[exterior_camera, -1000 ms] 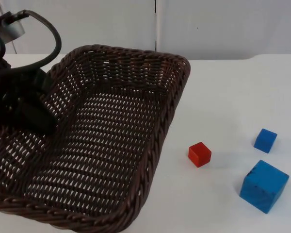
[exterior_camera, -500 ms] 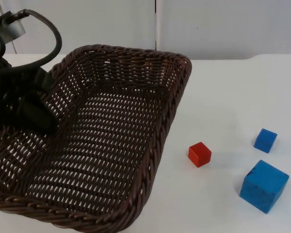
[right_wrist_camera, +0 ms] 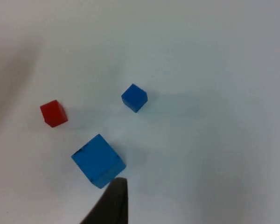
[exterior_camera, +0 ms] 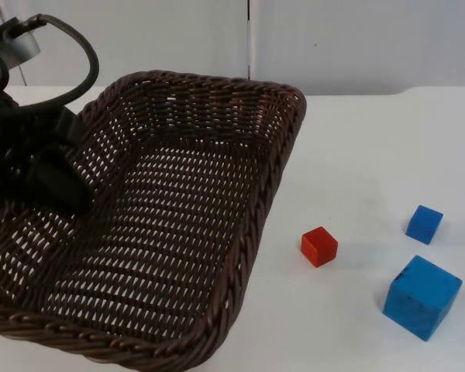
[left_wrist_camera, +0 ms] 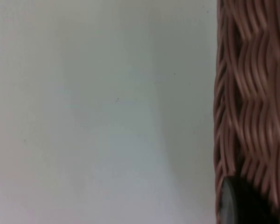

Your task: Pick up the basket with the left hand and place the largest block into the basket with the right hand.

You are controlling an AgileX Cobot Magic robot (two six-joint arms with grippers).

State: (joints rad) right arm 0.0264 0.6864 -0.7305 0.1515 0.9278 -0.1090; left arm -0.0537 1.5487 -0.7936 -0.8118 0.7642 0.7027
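My left pincer (exterior_camera: 50,182), clenched on the basket (exterior_camera: 178,225), had tipped it slightly higher, while the largest block (exterior_camera: 422,297) beside it waited untouched; my right pincer's state I could not tell.

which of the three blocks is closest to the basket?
The red block: it sits just off the basket rim, while both blue blocks lie farther right.
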